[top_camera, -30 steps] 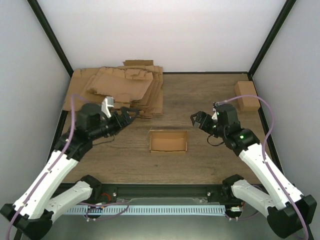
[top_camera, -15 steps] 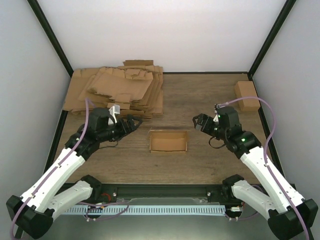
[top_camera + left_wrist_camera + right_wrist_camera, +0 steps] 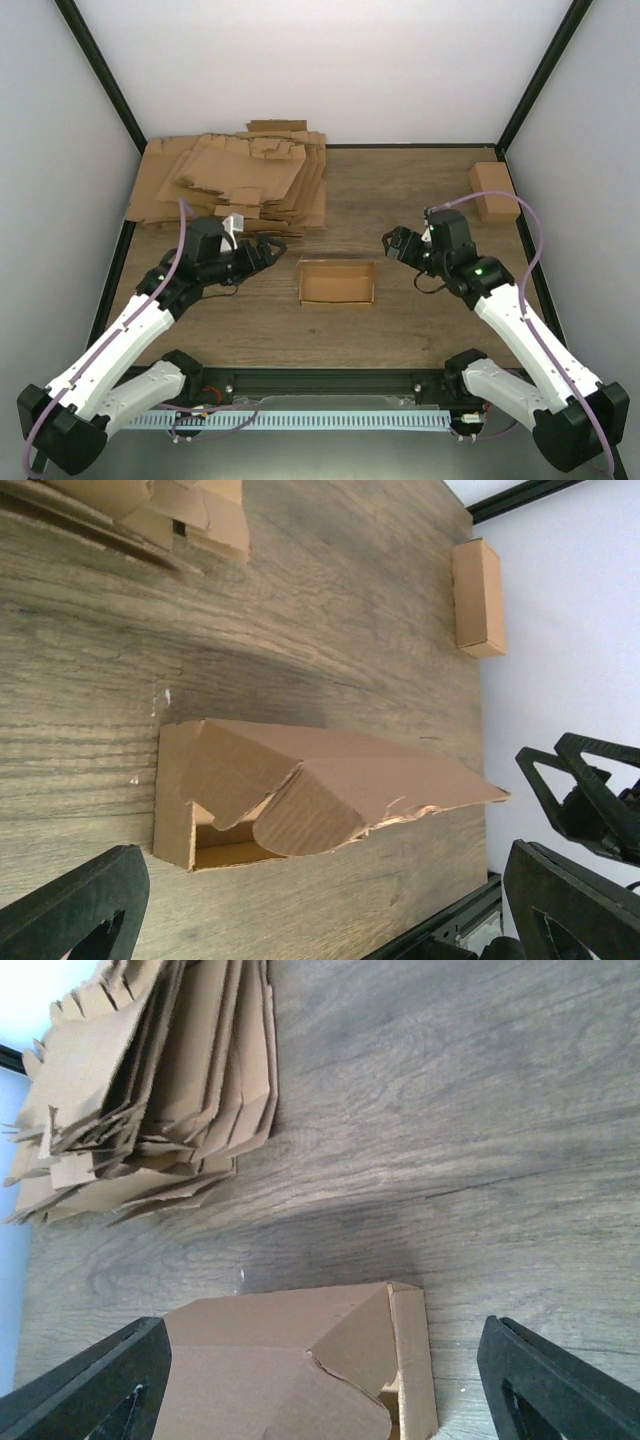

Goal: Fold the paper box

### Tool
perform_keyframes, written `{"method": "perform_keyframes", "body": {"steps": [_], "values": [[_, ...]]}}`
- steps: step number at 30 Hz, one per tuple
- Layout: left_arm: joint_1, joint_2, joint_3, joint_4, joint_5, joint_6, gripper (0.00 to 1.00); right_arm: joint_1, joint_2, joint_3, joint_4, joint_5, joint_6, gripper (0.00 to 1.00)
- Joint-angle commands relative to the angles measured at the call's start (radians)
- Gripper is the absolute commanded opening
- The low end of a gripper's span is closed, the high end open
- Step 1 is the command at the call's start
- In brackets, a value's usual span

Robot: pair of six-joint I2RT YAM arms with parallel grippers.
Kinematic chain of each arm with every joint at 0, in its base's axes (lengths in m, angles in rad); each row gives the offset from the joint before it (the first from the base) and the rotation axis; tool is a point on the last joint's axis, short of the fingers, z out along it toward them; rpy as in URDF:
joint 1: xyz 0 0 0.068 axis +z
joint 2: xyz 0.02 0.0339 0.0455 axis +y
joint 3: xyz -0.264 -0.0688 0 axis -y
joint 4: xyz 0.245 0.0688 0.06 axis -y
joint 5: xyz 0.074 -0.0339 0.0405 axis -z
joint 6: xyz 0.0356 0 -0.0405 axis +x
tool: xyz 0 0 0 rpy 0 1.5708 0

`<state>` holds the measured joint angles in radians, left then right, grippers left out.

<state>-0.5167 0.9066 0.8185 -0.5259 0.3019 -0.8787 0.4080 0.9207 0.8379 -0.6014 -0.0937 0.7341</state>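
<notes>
The paper box [image 3: 337,283] sits near the table's middle as a small brown carton, open on top with flaps partly folded in. It shows in the left wrist view [image 3: 300,790] and the right wrist view [image 3: 300,1360]. My left gripper [image 3: 272,246] is open and empty, just left of the box and apart from it. My right gripper [image 3: 392,243] is open and empty, just right of and behind the box, also apart from it. In both wrist views the box lies between the spread fingertips [image 3: 70,910] [image 3: 560,1380].
A thick heap of flat brown cardboard sheets [image 3: 240,180] lies at the back left, close behind my left gripper. A small closed brown carton [image 3: 493,191] stands at the back right corner. Black frame posts rise at both back corners.
My left gripper has moved down and turned a little. My right gripper shifted only slightly. The box has not moved.
</notes>
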Motion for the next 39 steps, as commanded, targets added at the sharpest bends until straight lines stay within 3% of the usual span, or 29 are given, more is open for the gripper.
{"method": "perform_keyframes", "body": {"steps": [1,21,31,39], "values": [[0.003,0.014,-0.033,0.058,0.025,-0.002,1.0,-0.006,0.041,0.047,-0.017,-0.013,-0.01,0.87],[0.029,0.21,-0.09,0.289,0.128,-0.039,1.0,-0.095,0.071,-0.009,-0.03,-0.173,-0.011,0.88],[0.029,0.325,-0.04,0.303,0.165,-0.029,1.0,-0.094,0.081,-0.024,-0.043,-0.188,-0.023,0.89],[0.029,0.331,-0.048,0.307,0.173,-0.062,0.99,-0.095,0.08,-0.032,-0.027,-0.201,-0.003,0.88]]}}
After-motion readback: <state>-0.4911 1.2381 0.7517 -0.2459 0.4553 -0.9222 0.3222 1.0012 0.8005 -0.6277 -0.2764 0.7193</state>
